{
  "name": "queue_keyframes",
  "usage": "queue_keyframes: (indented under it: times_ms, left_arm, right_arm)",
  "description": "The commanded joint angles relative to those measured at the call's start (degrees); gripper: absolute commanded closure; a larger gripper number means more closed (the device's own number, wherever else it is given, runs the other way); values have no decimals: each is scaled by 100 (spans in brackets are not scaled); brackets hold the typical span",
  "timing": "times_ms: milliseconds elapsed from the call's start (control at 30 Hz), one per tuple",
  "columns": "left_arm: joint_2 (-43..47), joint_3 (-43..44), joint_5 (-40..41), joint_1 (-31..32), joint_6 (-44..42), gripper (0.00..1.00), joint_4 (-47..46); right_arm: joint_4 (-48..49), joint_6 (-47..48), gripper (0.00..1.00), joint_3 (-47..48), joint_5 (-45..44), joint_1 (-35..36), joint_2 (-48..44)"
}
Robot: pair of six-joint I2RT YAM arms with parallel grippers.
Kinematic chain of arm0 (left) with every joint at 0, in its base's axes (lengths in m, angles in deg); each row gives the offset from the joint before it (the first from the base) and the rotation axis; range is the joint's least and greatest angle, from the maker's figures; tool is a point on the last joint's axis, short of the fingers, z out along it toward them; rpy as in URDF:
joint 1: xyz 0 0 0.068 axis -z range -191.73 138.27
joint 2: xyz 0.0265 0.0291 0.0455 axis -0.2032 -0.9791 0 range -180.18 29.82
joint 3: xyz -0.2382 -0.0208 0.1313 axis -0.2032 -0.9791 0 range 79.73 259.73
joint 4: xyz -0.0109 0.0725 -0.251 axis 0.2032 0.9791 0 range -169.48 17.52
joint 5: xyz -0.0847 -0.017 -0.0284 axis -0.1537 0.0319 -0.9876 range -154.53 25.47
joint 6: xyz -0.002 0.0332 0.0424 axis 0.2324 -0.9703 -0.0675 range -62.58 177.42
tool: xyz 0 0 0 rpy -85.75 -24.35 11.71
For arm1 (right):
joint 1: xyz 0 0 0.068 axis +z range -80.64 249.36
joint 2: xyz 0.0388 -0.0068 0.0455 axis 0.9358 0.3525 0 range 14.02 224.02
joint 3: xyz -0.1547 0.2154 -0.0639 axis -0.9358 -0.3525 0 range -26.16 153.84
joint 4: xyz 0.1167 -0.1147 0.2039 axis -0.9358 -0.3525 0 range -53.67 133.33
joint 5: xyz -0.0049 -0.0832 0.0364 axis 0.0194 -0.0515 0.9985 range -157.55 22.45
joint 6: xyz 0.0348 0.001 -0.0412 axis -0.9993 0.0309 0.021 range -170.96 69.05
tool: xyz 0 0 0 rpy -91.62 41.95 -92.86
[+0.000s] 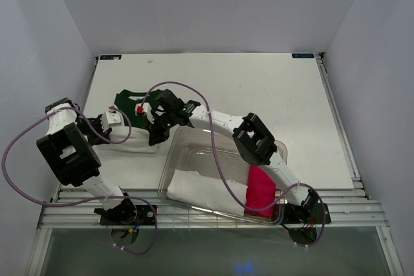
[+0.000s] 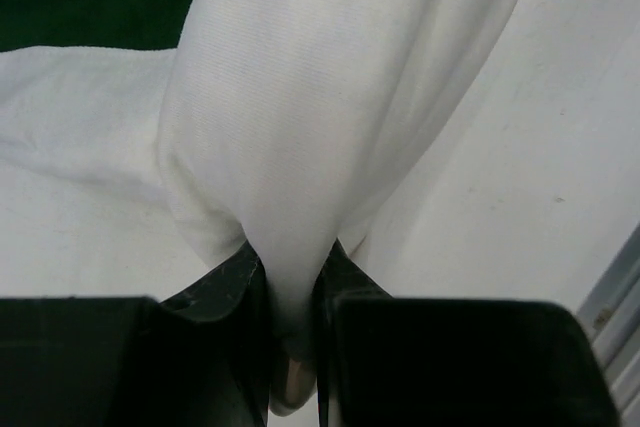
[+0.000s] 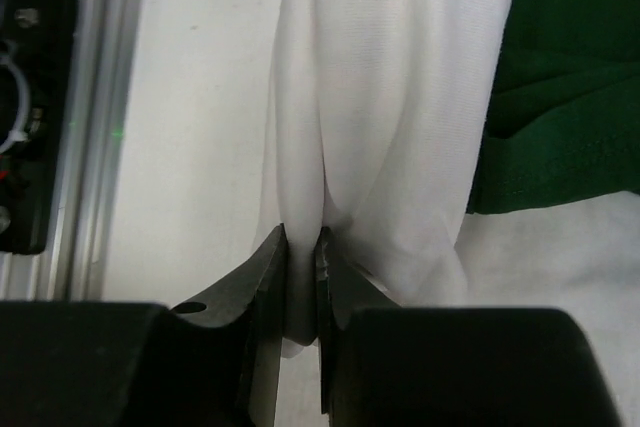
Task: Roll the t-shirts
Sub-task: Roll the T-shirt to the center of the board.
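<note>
Table (image 1: 259,88), white tee (image 1: 136,141) (pinch: wrist views)

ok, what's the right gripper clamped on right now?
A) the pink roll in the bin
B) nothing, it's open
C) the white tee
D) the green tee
C: the right wrist view shows the right gripper pinching a fold of the white tee, while the green tee lies off to the side, ungripped.
</note>
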Motion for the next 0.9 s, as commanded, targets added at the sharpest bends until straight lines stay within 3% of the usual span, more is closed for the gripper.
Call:
queue_keyframes:
  times_ms: [0,200,333,467,533,600,733,867]
  left_arm:
    - [-15,337,173,-168,-468,100,1197]
    - [3,178,437,-168,-460,100,1189]
    - [-531,722,-291,-168,101,100,1189]
    - [-1173,1434,-908,-168,902,93,1180]
    - [-1420,1741,-952,-176,1210,86,1189]
    - [-1711,1865,-909,-168,1509,76,1180]
    - [-1861,2041,-1074,-177,1948,61,945]
    - [-1773,2129,-1479,-168,2660,46,451]
  right_arm:
    - [-747,-222,92,188,988,-127,-395]
    - [-747,-723,92,233,2202,-294,-282]
    - [-502,-1214,92,276,2273,-417,52]
    - [647,-2706,92,391,2238,-628,404]
    - [2012,-3840,92,75,2212,-724,466]
    - [2459,-4552,92,117,2176,-803,658]
    - [2496,-4749,89,180,1774,-874,782]
    - [2479,-4880,76,4,1386,-944,721]
